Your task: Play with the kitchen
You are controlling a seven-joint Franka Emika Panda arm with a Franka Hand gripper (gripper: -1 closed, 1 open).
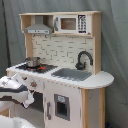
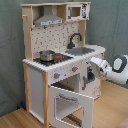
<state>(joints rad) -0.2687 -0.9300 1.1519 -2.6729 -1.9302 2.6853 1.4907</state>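
The kitchen (image 1: 60, 65) is a tall toy of pale wood and white panels. A red-ringed black hob (image 1: 37, 66) carries a small metal pot (image 1: 32, 62). Beside it are the grey sink (image 1: 75, 74) and the black tap (image 1: 83, 59). Above sit the hood (image 1: 39, 27) and the microwave (image 1: 70, 23). In the second exterior view the oven door (image 2: 70, 102) hangs open, swung out sideways. My white arm (image 2: 116, 69) reaches in from the second exterior view's right. My gripper (image 2: 92, 70) hovers at the front panel, just below the counter edge and above the open door. In the first exterior view the gripper (image 1: 28, 99) shows at the lower left.
A grey curtain (image 1: 112, 50) hangs behind the kitchen. The floor (image 2: 112, 107) is pale wood. A lower cabinet door with a dark window (image 1: 61, 107) sits under the sink. The rounded counter end (image 1: 102, 78) juts out on the first exterior view's right.
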